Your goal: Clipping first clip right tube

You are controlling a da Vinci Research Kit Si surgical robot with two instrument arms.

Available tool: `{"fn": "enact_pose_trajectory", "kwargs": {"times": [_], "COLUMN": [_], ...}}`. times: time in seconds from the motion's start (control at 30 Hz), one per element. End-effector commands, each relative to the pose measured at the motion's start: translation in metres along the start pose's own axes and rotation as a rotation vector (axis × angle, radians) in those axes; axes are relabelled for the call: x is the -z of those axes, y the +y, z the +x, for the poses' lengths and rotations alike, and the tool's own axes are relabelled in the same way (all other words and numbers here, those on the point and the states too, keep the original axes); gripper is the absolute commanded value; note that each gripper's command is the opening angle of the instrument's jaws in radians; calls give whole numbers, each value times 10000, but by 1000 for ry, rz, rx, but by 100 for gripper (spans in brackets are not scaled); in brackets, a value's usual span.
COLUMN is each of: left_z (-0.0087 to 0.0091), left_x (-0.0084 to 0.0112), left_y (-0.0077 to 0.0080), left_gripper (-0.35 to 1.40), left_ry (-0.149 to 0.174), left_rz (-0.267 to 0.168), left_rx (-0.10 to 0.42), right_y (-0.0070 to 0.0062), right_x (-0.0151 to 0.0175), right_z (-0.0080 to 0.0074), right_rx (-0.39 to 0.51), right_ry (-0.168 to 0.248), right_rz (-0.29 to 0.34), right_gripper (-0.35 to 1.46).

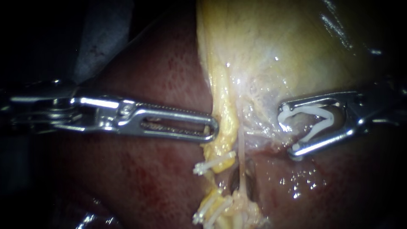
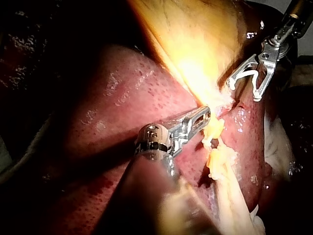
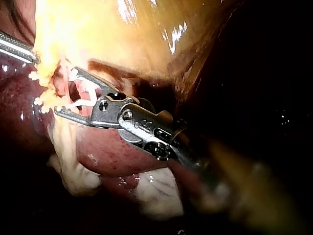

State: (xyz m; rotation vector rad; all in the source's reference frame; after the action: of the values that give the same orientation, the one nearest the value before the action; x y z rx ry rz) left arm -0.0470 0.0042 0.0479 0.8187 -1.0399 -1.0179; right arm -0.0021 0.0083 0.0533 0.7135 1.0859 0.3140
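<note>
Clenching the yellow fatty tissue (image 1: 224,127) below the gallbladder (image 1: 288,51) in the left instrument (image 1: 212,129), jaws closed tight on it. Carrying a white clip (image 1: 316,121) in the right instrument (image 1: 288,131), jaws spread wide and each bearing against one leg of the clip. Aiming at the right tube (image 1: 242,163), a thin, pale, bare strand just ahead of the clip's mouth and not yet inside it, over the liver (image 1: 161,76). Judging the step as lining up, with nothing clipped here yet. Probably calling next for sliding both legs fully across the tube, clear of the neighbouring clipped tube (image 1: 212,163), and only then squeezing.
</note>
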Motion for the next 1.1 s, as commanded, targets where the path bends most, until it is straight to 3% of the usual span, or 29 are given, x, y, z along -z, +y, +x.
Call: {"fn": "enact_pose_trajectory", "kwargs": {"times": [0.03,0.23,0.5,0.63,0.83,1.1], "left_z": [0,-3,-20,-24,-23,-23], "left_x": [2,18,58,66,66,66], "left_y": [0,-1,-5,-8,-10,-12], "left_gripper": [-35,-35,-35,-35,-35,-35], "left_ry": [1,9,-9,-12,-12,-12], "left_rz": [1,14,1,0,-1,-1], "left_rx": [0,2,15,18,19,19], "right_y": [0,-1,-5,-10,-19,-24], "right_x": [-1,-4,-15,-27,-51,-89], "right_z": [0,-2,-6,-12,-31,-67], "right_rx": [0,2,6,13,-8,-44], "right_ry": [0,0,-4,-10,-25,-45], "right_rz": [0,-1,9,25,63,105], "right_gripper": [55,55,55,55,54,53]}}
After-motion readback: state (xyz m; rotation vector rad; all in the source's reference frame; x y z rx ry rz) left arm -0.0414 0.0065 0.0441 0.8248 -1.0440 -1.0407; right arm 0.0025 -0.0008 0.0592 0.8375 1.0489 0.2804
